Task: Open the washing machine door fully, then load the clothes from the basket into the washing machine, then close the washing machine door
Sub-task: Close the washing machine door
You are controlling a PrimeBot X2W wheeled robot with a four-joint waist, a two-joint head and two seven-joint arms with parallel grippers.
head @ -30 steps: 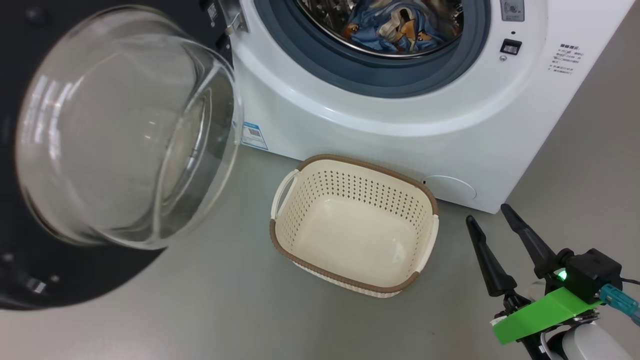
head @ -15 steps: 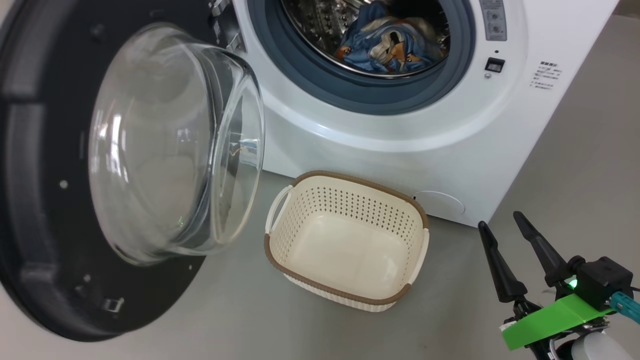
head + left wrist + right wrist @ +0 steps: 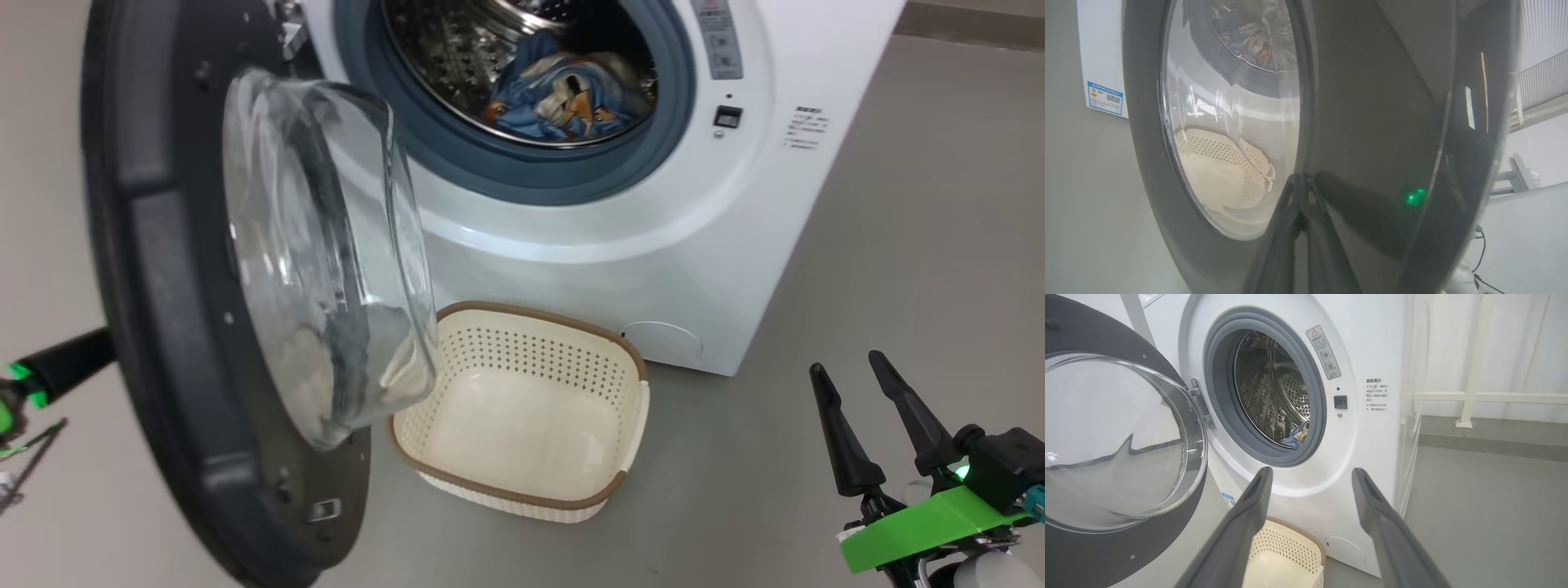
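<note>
The washing machine (image 3: 653, 245) stands with its drum open, and the clothes (image 3: 563, 94) lie inside as a blue, orange and cream bundle. The washing machine door (image 3: 163, 286) hangs half-swung at the left, its glass bowl facing the drum. My left gripper (image 3: 1300, 179) is shut with nothing in it, its tips against the door's glossy outer face. One of its dark fingers (image 3: 65, 367) pokes out from behind the door. The basket (image 3: 539, 314) sits empty on the floor below the drum. My right gripper (image 3: 847, 367) hangs open to the right of the basket, and is empty.
Bare grey floor (image 3: 898, 245) stretches right of the machine. A white railing (image 3: 1470, 396) and a pale wall stand behind it. The basket (image 3: 1290, 547) lies just below and ahead of the right fingertips (image 3: 1265, 473), close to the machine's front.
The door has swung from wide open to near edge-on, towards the drum. The head camera has shifted, so the machine sits further left. A left finger has come into view behind the door.
</note>
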